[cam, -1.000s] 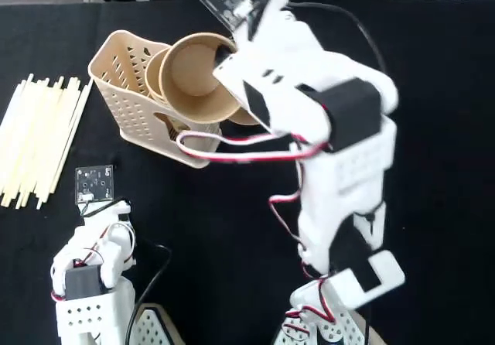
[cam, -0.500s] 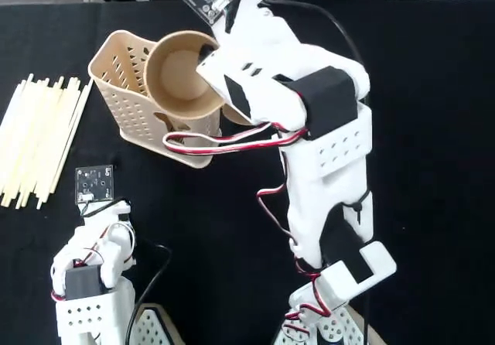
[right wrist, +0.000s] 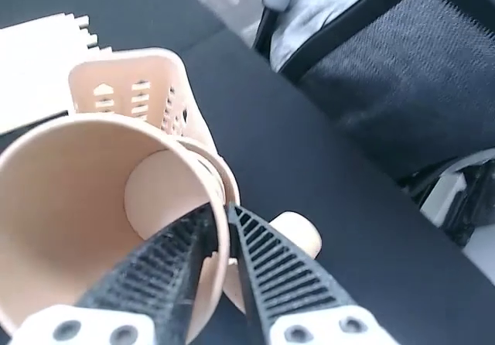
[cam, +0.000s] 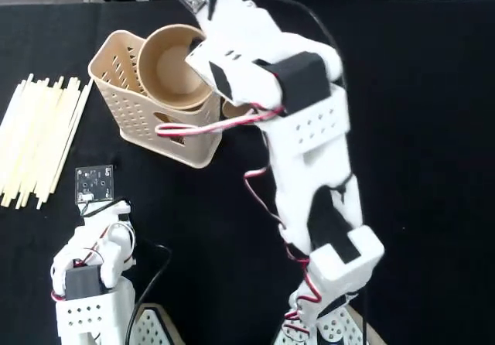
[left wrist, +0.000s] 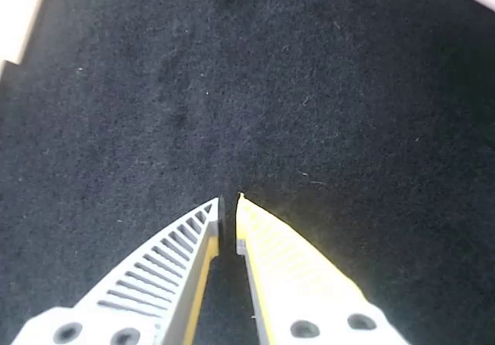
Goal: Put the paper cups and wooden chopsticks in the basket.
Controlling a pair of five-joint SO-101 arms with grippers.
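Pinching the rim of a paper cup point(right wrist: 77, 206) between nearly closed fingers, the right hand point(right wrist: 225, 210) holds it tilted over the open mouth of the basket point(cam: 147, 124); one finger lies inside the cup's wall, the other outside; the basket stands toward the far left corner of the black bench point(cam: 433, 128); a second cup point(cam: 234, 110) lies on the bench just beside the basket, on the side away from the left edge, partly under the arm; the wooden chopsticks point(cam: 39, 140) lie in a loose bundle along the left edge, apart from the basket; near the near left corner the left hand point(left wrist: 230, 202) hangs over bare bench, fingers together, holding nothing.
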